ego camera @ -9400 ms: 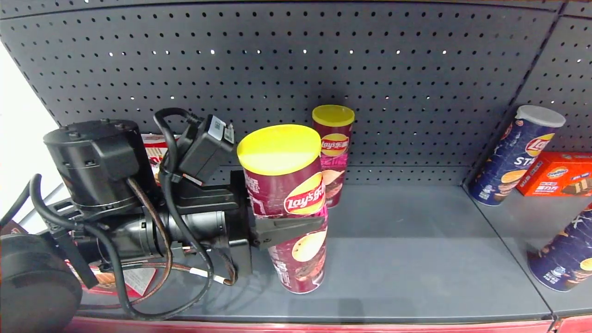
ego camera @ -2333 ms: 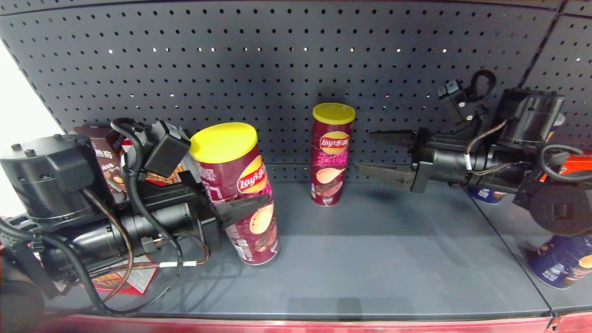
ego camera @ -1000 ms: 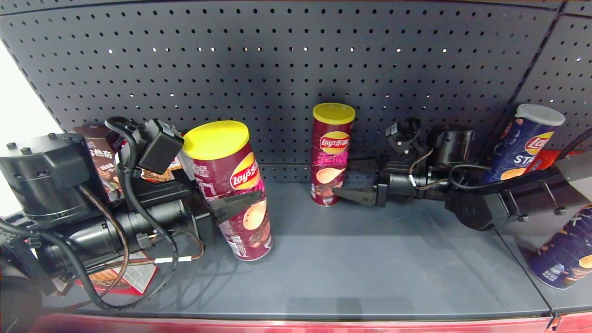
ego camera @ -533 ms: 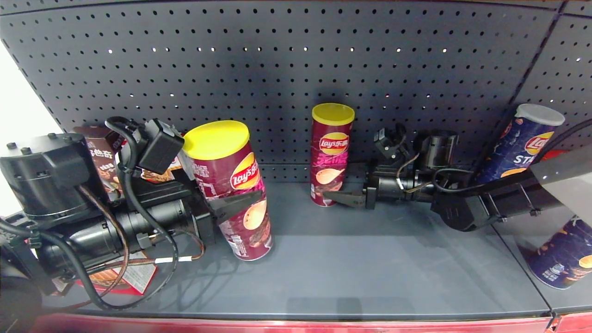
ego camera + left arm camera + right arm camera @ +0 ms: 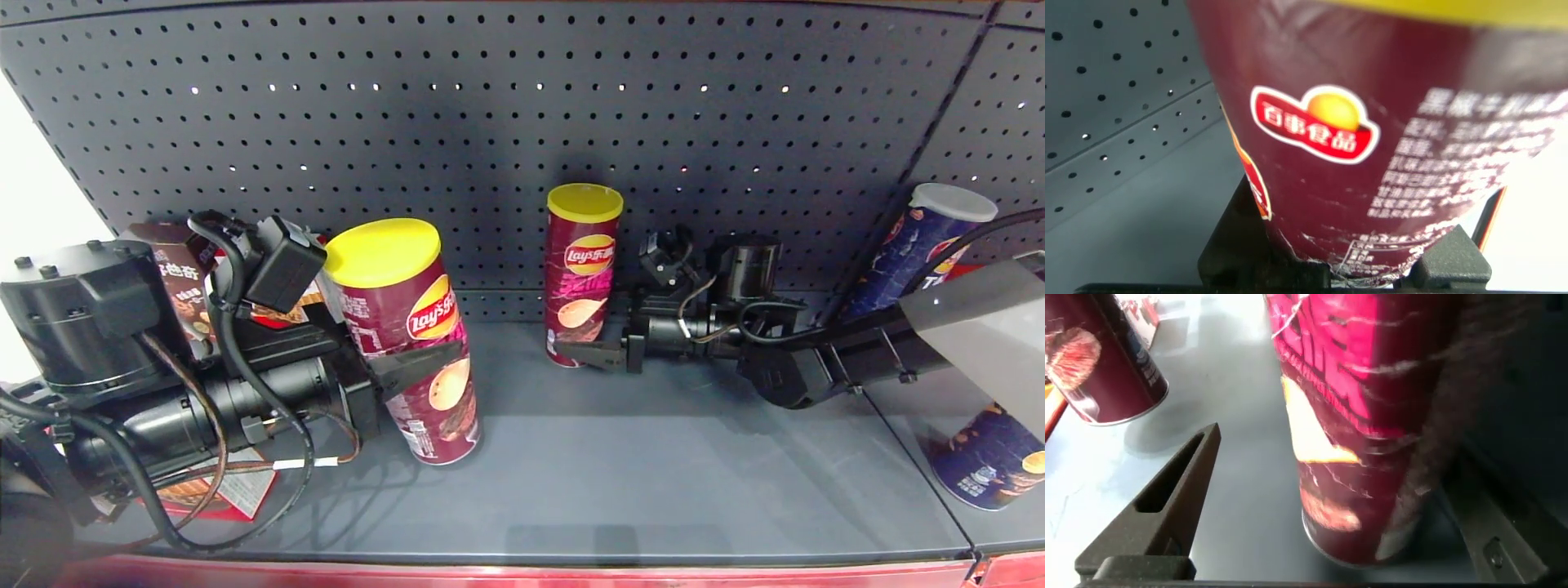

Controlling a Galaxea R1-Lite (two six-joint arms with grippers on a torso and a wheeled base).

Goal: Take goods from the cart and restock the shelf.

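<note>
The left gripper (image 5: 420, 351) is clamped on the front can (image 5: 404, 318), a maroon tube with a yellow lid, gripped at mid-height; it leans, its lower edge just above the shelf (image 5: 653, 457), left of centre. The right gripper (image 5: 584, 328) lies low by the pegboard (image 5: 490, 106), fingers spread wide on either side of the rear can (image 5: 581, 269); the wrist view shows a gap at one finger (image 5: 1167, 506). That can stands upright at the back. A blue can (image 5: 922, 245) leans far right
</note>
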